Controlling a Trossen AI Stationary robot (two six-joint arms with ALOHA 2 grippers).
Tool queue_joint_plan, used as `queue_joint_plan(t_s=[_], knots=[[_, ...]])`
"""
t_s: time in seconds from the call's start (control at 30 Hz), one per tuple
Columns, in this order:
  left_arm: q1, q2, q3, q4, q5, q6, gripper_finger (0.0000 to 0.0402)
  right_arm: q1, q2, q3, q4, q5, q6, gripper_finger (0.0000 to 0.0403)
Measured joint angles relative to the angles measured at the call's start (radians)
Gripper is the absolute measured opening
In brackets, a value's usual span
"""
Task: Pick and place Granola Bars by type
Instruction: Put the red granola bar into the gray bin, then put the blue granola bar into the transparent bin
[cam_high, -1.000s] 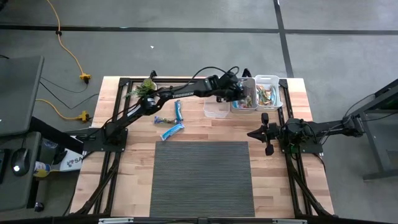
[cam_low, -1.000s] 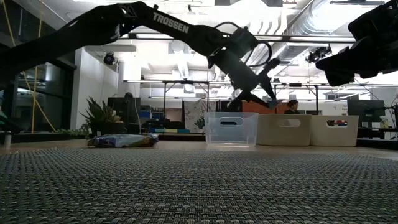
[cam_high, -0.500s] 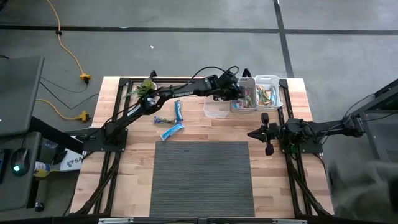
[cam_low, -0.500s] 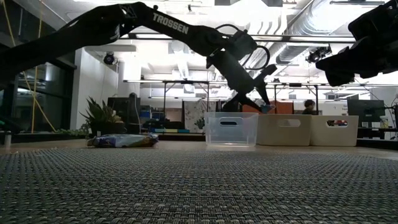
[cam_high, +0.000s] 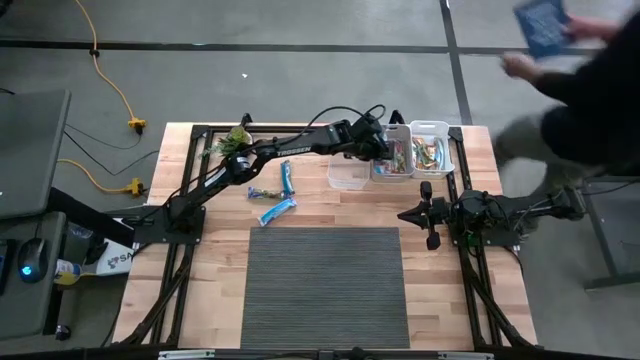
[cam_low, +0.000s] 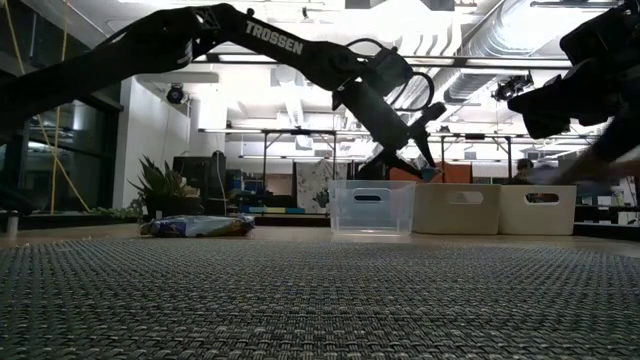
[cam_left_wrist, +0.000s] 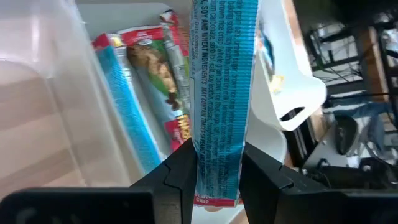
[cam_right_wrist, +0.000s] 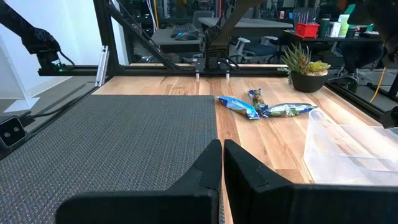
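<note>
Three bars on the table: blue granola bars lie loose on the wood near the potted plant.
Left gripper: fingers pinched on a bright blue bar (hanging lengthwise), above the middle bin, which holds other bars.
Right gripper: fingers closed together, holding nothing, well above the table's right side.
Person: beside the table's right edge.
</note>
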Motion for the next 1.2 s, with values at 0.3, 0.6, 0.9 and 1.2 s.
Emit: queue_joint_plan(t_s=[0.3, 0.6, 0.9, 1.2], knots=[[0.000, 0.000, 0.000, 0.053, 0.030, 0.047, 0.0097, 0.000, 0.000, 0.000, 0.000, 0.000, 0.000, 0.0000], [0.006, 0.057, 0.000, 0.151, 0.135, 0.012, 0.0130, 0.000, 0.000, 0.000, 0.000, 0.000, 0.000, 0.0000], [0.005, 0.071, 0.003, 0.179, 0.067, -0.054, 0.0246, 0.000, 0.000, 0.000, 0.000, 0.000, 0.000, 0.0000], [0.020, 0.073, 0.003, 0.207, 0.073, -0.057, 0.0268, 0.000, 0.000, 0.000, 0.000, 0.000, 0.000, 0.0000]])
